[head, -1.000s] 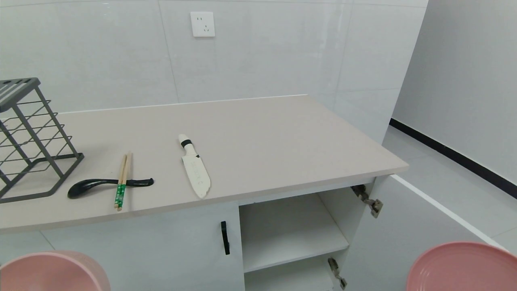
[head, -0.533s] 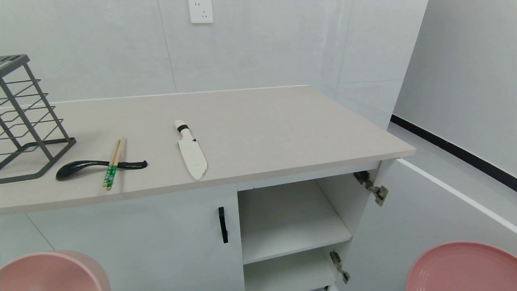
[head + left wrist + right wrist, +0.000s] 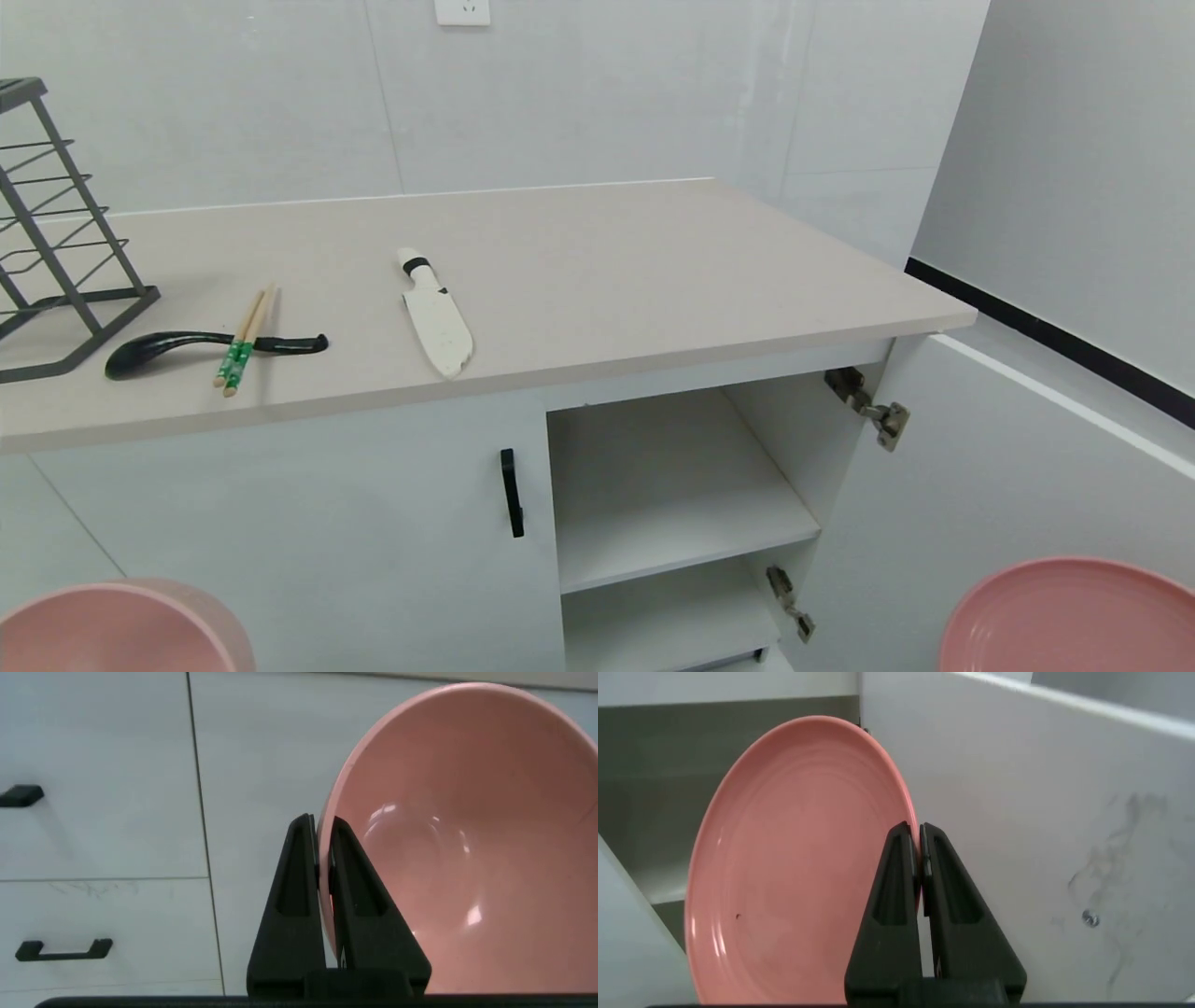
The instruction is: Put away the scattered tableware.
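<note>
**A:** ok so which arm's going first, imo? The right gripper (image 3: 918,835) is pinching the rim of the round pink plastic plate (image 3: 803,859), jaws pressed tight on it.

**B:** yep, and the left gripper (image 3: 324,831) is clamping the rim of the deep pink plastic bowl (image 3: 458,840) the same way. Both are hanging low, in front of the cupboard.

**A:** thing is, the upper white shelf (image 3: 672,504) in the open compartment is lying ahead & to the left of the plate. It's btw the closed white door (image 3: 280,523) w/ the black handle (image 3: 509,493) and the swung-open door (image 3: 980,485).

**B:** so the right arm's sitting nearer. The bowl's facing the closed door, well apart from the opening.

**A:** I'm guessing the plate's going in first, rim leading. The white knife (image 3: 434,313), wooden chopsticks (image 3: 241,341) & black spoon (image 3: 168,347) are lying up on the beige countertop (image 3: 653,271), untouched.
</note>
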You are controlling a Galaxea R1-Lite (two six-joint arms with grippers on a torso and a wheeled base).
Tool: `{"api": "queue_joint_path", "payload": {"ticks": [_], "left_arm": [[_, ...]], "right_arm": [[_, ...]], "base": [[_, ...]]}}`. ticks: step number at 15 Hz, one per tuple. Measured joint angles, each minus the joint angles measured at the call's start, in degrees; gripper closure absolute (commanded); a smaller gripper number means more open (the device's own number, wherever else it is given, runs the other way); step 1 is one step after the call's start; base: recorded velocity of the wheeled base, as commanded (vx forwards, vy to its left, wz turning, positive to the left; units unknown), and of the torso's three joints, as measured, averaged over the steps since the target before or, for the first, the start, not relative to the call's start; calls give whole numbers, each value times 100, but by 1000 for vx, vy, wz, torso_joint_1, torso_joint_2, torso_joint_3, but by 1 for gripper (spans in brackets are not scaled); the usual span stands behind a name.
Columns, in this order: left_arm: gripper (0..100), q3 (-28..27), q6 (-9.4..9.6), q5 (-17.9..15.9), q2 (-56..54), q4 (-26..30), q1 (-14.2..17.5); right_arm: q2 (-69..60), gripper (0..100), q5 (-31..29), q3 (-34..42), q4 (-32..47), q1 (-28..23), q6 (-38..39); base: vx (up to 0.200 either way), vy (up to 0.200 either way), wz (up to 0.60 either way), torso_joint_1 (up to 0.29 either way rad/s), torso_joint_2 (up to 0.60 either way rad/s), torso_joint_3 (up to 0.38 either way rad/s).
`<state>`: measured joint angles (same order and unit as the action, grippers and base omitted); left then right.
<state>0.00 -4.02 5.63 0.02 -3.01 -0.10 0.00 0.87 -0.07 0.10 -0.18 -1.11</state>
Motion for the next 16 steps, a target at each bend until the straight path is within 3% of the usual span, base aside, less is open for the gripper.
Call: {"api": "queue_joint_path", "payload": {"ticks": [4, 16], "left_arm": [[100, 0, 0, -2, 0, 6, 0], [100, 0, -35, 0, 0, -5, 0]], "right_arm": [[0, 100, 2, -2, 1, -2, 13], [0, 100, 0, -2, -10, 0, 11]], "base": [[0, 0, 0, -6, 138, 134], [0, 0, 0, 0, 0, 0]]}}
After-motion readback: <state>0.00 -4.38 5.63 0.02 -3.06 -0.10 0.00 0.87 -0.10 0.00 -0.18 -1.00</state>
